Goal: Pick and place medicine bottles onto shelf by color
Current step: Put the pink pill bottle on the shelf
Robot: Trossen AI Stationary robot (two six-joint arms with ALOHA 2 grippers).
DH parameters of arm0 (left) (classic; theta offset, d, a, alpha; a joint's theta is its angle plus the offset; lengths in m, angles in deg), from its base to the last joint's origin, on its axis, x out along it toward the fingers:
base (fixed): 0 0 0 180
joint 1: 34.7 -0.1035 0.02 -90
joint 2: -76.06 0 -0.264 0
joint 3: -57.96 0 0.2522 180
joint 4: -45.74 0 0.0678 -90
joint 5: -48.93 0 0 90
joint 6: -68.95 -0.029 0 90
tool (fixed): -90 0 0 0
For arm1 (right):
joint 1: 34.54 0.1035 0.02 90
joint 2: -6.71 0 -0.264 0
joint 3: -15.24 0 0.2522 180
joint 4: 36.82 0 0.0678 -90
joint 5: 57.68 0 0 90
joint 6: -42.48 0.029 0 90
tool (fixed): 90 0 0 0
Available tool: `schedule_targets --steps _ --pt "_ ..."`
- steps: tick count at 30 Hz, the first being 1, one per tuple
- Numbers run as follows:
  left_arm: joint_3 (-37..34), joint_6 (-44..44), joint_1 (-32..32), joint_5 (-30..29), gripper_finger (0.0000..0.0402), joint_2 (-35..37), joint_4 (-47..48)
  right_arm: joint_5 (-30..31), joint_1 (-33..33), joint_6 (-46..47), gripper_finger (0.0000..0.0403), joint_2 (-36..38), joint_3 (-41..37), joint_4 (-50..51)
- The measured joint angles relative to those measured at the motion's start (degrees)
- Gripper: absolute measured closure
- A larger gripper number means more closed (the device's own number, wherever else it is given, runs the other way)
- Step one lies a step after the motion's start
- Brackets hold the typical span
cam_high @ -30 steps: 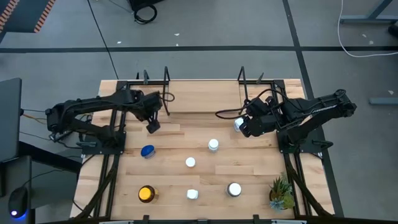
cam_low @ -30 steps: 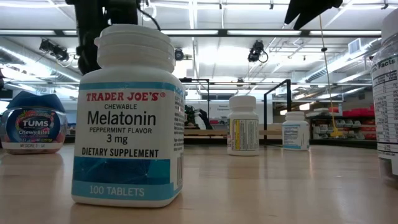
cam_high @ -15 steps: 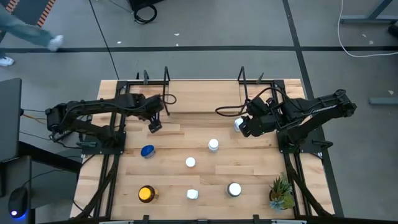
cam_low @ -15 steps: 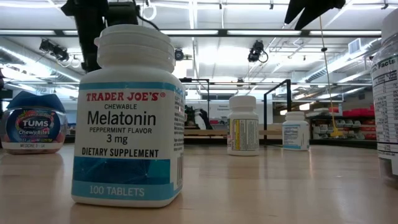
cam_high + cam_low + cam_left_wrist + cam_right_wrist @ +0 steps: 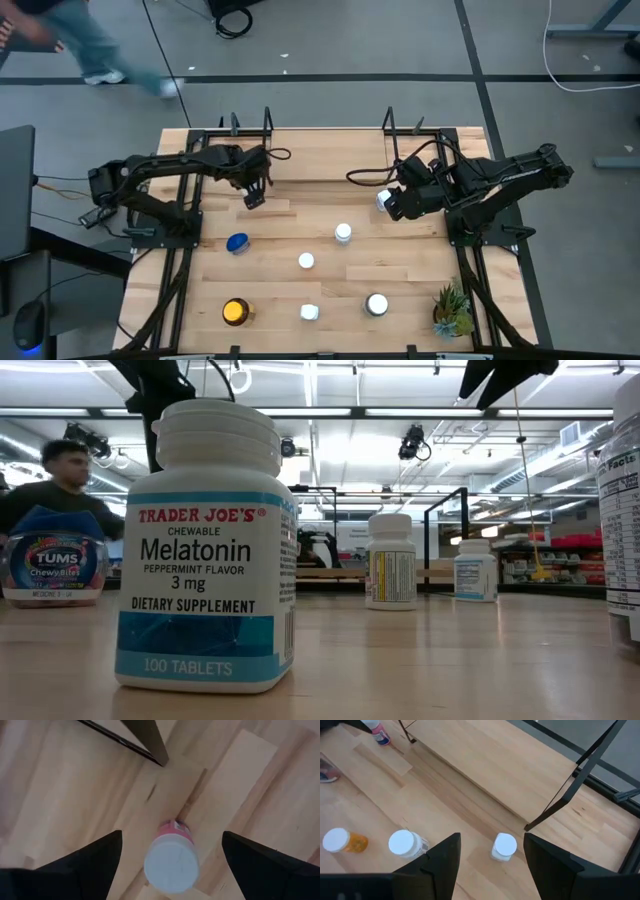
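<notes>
— What's moved?
— The left arm has reached further in toward the shelf (image 5: 320, 160), so the left claw (image 5: 253, 197) now hangs a little nearer the shelf's front edge. A person (image 5: 70, 40) has also walked across the floor behind the desk (image 5: 400, 270).

— How does that claw stand?
— It is spread wide and pinching nothing. The left wrist view looks straight down between its dark fingers (image 5: 85, 865) onto the pink bottle (image 5: 171, 865).

— Which way is the bottle pointing?
— It stands upright, long axis vertical, with its round, smooth white cap facing the camera. It sits on a seam between two pale planks, just beside a thin black metal upright.

— And the right claw (image 5: 388, 203)?
— It holds over the desk near the shelf's right front post. Its fingers are apart, with the white bottle (image 5: 504, 846) showing in the gap. That bottle is also upright, cap on top, and I can't see the fingers touching it.

— And the shelf itself?
— It's a low, flat board of light wood with a fine grain, framed in slim black rods.

— What about the rest?
— Down the desk stand a blue-lidded Tums tub (image 5: 52, 565), squat and rounded, and a white plastic melatonin bottle (image 5: 207, 550), squarish with rounded corners and a stepped cap. Both are upright.
</notes>
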Motion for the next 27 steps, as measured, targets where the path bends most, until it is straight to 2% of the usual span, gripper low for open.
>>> schedule_targets --steps 8,22,27 --pt "0.17 -0.18 -0.17 0.34 0.0051 -1.35 -0.03 -0.55 0.00 0.00 0.0179 0.00 0.00 0.05" --pt "-0.15 1.74 0.43 1.45 0.0051 -2.68 6.63 -0.54 0.00 -0.22 0.0179 0.00 0.00 0.14" --pt "-0.04 2.11 0.55 1.39 0.0051 -2.67 4.96 -0.82 0.00 0.20 0.0179 0.00 0.00 0.21"
